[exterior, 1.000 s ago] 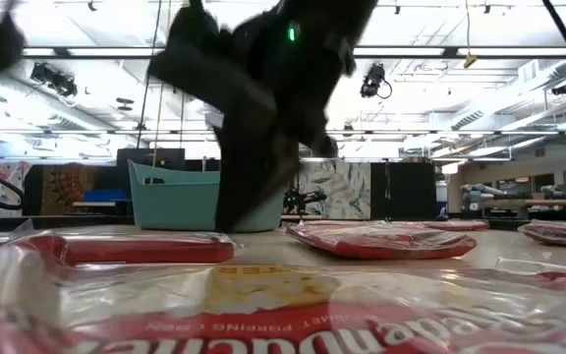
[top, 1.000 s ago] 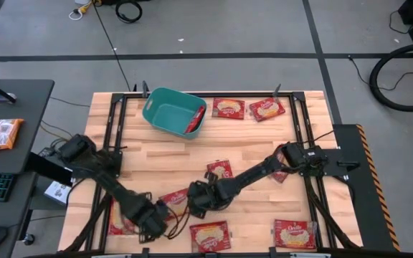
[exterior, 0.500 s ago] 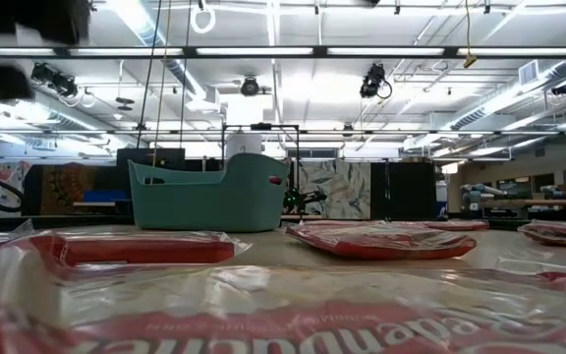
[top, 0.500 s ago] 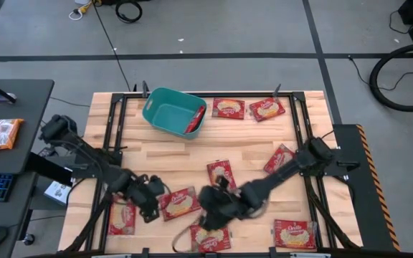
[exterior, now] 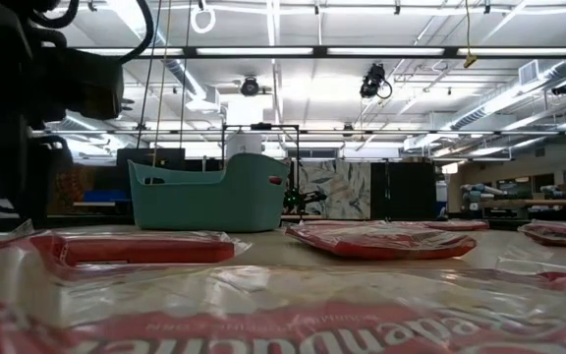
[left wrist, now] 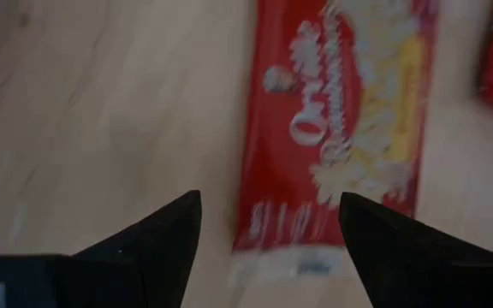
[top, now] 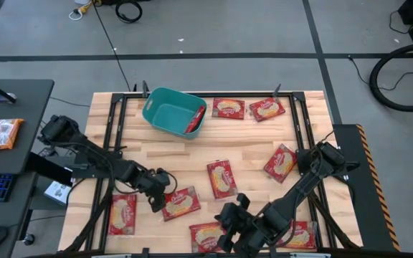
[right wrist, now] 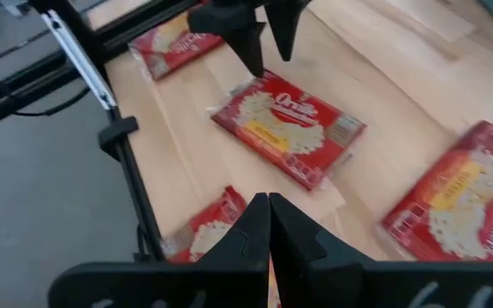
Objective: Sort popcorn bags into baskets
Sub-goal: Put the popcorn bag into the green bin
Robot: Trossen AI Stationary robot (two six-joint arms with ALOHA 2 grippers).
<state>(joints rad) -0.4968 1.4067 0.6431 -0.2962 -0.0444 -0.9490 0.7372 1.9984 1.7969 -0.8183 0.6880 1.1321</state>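
Observation:
Several red popcorn bags lie flat on the wooden table (top: 264, 143). The teal basket (top: 175, 112) stands near the far edge, also seen in the low view (exterior: 209, 197). One bag (top: 196, 120) leans inside it against its right wall. My left gripper (top: 156, 192) is open beside the left end of a bag (top: 180, 203). In its wrist view its gripper (left wrist: 268, 218) has a finger to either side of that bag's end (left wrist: 289, 244), apart from it. My right gripper (top: 231, 222) is shut above the near edge, close to another bag (top: 208, 235). Its wrist view shows the gripper (right wrist: 268, 205) over a bag (right wrist: 204, 235).
Two bags (top: 228, 108) (top: 267, 109) lie right of the basket. More bags lie mid-table (top: 221, 178) (top: 280, 162) and along the near edge (top: 123, 213) (top: 296, 233). A black frame rail (top: 120, 143) borders the table. Bare wood lies between the basket and the middle bags.
My right gripper has swung away from the middle of the table toward the near edge and to the right. My left gripper has moved from the near edge toward the far side, up to the left end of the bag. No bag has visibly shifted.

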